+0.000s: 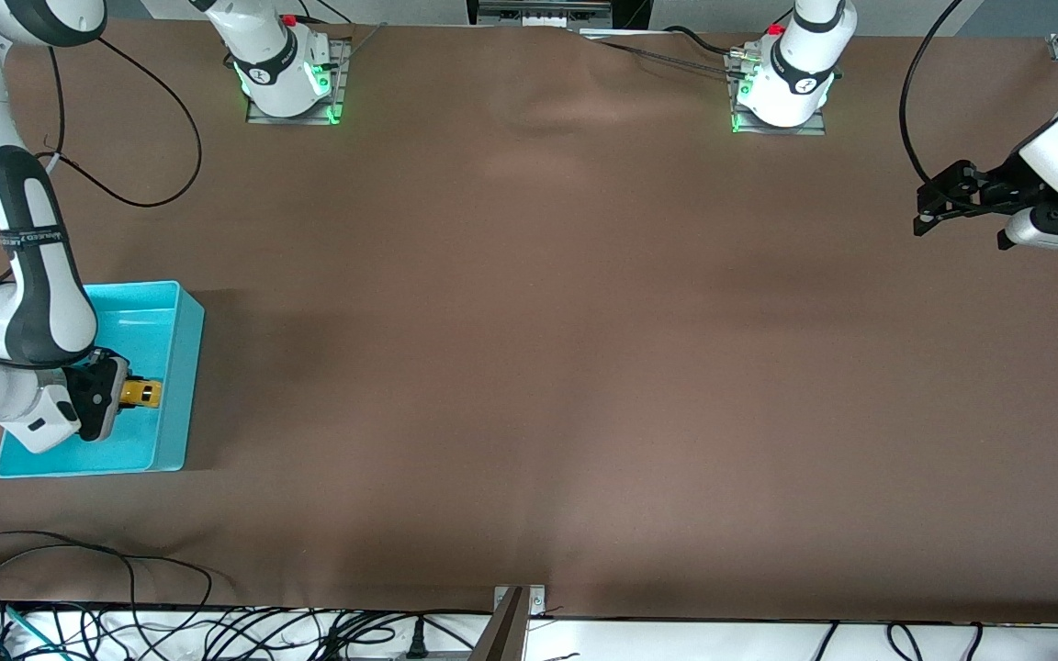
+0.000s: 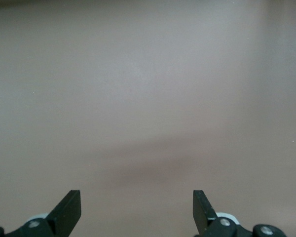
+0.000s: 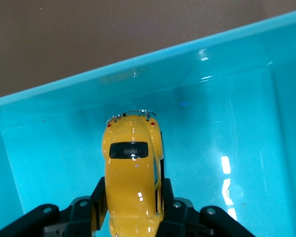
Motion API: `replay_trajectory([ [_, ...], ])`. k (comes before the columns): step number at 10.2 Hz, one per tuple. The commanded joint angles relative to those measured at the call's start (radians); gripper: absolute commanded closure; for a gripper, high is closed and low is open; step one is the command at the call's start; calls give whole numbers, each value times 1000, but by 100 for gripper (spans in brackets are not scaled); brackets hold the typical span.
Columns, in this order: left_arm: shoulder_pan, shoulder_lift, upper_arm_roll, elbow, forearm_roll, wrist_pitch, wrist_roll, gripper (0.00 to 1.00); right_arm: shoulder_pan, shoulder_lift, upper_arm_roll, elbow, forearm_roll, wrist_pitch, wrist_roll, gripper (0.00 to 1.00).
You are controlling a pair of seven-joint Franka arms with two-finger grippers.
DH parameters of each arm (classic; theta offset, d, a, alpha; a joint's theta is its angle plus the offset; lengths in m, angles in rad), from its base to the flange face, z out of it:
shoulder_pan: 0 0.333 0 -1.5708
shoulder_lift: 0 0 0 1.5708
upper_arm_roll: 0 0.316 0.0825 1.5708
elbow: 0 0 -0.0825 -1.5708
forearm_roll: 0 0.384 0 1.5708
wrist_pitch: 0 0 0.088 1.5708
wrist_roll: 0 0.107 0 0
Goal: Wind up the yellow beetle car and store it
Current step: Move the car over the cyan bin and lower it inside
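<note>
- We saw one container: a turquoise bin (image 1: pixel 175 386) on the brown bench (image 1: pixel 547 349), at the right arm's end and toward the front camera.
- The only thing we saw in the bin was the car (image 1: pixel 140 393), a small yellow beetle with dark windows.
- The right gripper (image 1: pixel 129 393) reached into the bin with its fingers (image 3: pixel 99 197) closed tight on the car's sides; in the right wrist view the car (image 3: pixel 131 173) pointed out from between them, over the bin floor (image 3: pixel 227 148).
- We could not tell whether the car's wheels touched the bin floor or hung just above it.
- The car sat near the bin wall that faces the middle of the bench, with bare floor showing in the part of the bin nearer the robots' bases.
- The left gripper (image 1: pixel 947 207) waited up over the left arm's end of the bench, well apart from the bin.
- Its fingers (image 2: pixel 69 210) stood wide open and held nothing; only bare bench showed under them in the left wrist view.
- The whole middle of the bench, between bin and left gripper, lay open.
- Cables (image 1: pixel 125 624) ran along the bench edge nearest the front camera, and another looped near the right arm's base.
</note>
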Motion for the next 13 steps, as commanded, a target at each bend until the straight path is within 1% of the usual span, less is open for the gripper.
replay_trajectory([
  [1, 0, 11, 1, 30, -16, -20, -2, 0, -10, 1, -1, -24, -18, 36, -36, 100],
  [2, 0, 11, 1, 30, -16, -20, -2, 0, -10, 2, -5, -24, -18, 42, -37, 91],
  [3, 0, 11, 1, 30, -16, -20, -2, 0, -10, 4, -7, -24, -16, 42, -37, 43],
  [4, 0, 11, 1, 30, -16, -20, -1, 0, -10, 5, -7, -24, -15, 46, -39, 24],
  [5, 1, 11, 1, 30, -16, -20, -1, 0, -13, 4, -7, -24, -13, 44, -39, 11],
  [6, 1, 11, 1, 30, -16, -20, -1, 0, -15, 1, -5, -24, -10, 39, -37, 3],
  [7, 1, 11, 1, 30, -16, -20, -2, 0, -13, -7, -1, -19, -6, 32, -34, 0],
  [9, 1, 11, 1, 29, -16, -20, -1, 0, -12, -48, 28, -10, 7, 17, -14, 0],
  [10, 1, 11, 1, 29, -16, -20, -1, 0, -12, -83, 30, 0, 61, -20, 51, 0],
  [11, 1, 13, 1, 29, -16, -20, -1, 0, -12, -109, 30, 5, 104, -93, 145, 0],
  [13, 0, 11, 0, 29, -19, -20, -8, 0, 5, -175, 44, 34, 111, -184, 304, 0],
])
